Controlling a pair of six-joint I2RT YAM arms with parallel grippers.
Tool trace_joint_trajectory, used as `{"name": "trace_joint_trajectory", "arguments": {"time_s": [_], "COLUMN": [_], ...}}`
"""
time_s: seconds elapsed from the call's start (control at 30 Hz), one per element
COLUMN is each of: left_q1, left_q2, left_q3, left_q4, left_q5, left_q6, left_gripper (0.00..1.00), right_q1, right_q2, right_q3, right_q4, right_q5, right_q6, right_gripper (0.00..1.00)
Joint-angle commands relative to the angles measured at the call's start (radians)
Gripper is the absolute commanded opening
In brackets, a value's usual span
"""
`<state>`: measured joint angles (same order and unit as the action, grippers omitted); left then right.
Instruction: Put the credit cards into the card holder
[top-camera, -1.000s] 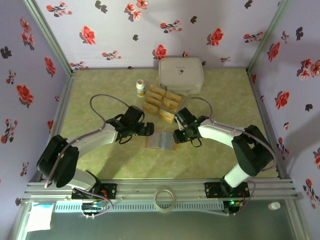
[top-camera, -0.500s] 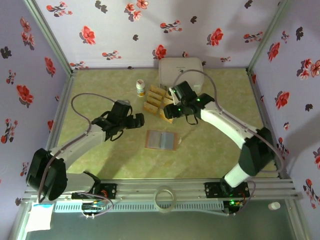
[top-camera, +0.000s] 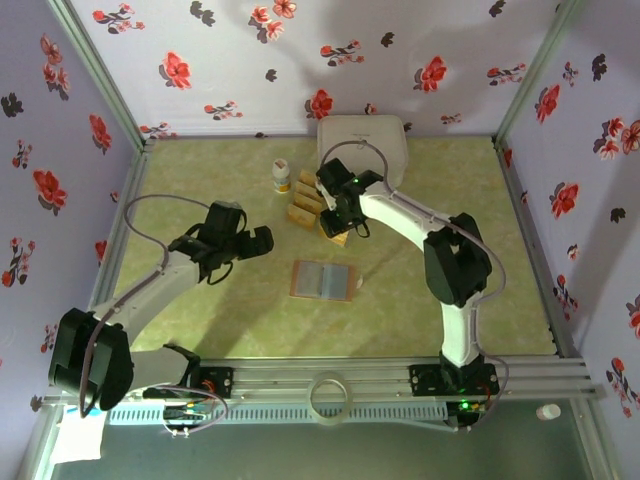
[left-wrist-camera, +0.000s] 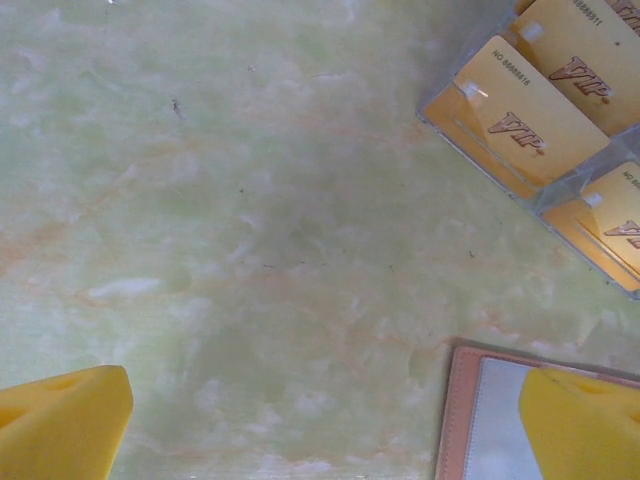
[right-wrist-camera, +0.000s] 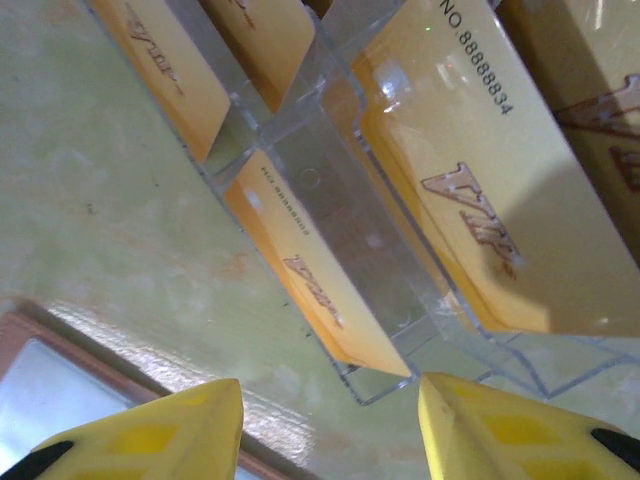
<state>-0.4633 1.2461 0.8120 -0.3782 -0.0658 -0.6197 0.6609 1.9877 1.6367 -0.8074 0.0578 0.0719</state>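
The card holder (top-camera: 322, 281) lies open and flat mid-table, pinkish rim and grey pockets up. The gold credit cards (top-camera: 312, 203) stand in clear plastic racks behind it. My right gripper (top-camera: 338, 220) hovers open over the near end of the racks. In the right wrist view its yellow fingers (right-wrist-camera: 175, 430) are apart around the corner of a rack with a tilted card (right-wrist-camera: 305, 270), gripper (right-wrist-camera: 330, 425) gripping nothing; the card holder (right-wrist-camera: 40, 385) shows at bottom left. My left gripper (top-camera: 262, 240) is wide open left of the card holder (left-wrist-camera: 490, 420), over bare table, with cards (left-wrist-camera: 530, 110) ahead.
A large white rounded box (top-camera: 362, 140) sits at the back behind the racks. A small white bottle (top-camera: 282, 177) stands left of them. A tape roll (top-camera: 327, 395) rests on the front rail. Flowered walls close in three sides.
My right gripper has travelled from beside the card holder back to the card racks. My left gripper has drawn away to the left, off the card holder.
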Motion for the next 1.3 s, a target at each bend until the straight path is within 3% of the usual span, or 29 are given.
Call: {"name": "trace_joint_trajectory", "arguments": {"time_s": [0.0,0.47,0.73,1.27], "left_q1": [0.015,0.016,0.017,0.016], "left_q2": [-0.023,-0.011,-0.012,-0.005], "left_q3": [-0.025,-0.040,-0.046,-0.056], "left_q4": [0.001,0.028,0.033,0.041], "left_q5": [0.021,0.038,0.038,0.047], "left_q6": [-0.013,-0.022,-0.024,-0.020], "left_gripper": [1.00,1.00,1.00,1.00], "right_q1": [0.012,0.023,0.031,0.028], "right_q2": [0.035,0.119,0.104,0.171], "right_q3": [0.047,0.083,0.076,0.152], "right_q4": [-0.048,-0.048,-0.046,-0.061], "right_q5": [0.074,0.068,0.019,0.009], "right_q6": [-0.050,-0.070,-0.062,-0.067], "right_gripper": [0.49,0.46,0.32,0.20]}}
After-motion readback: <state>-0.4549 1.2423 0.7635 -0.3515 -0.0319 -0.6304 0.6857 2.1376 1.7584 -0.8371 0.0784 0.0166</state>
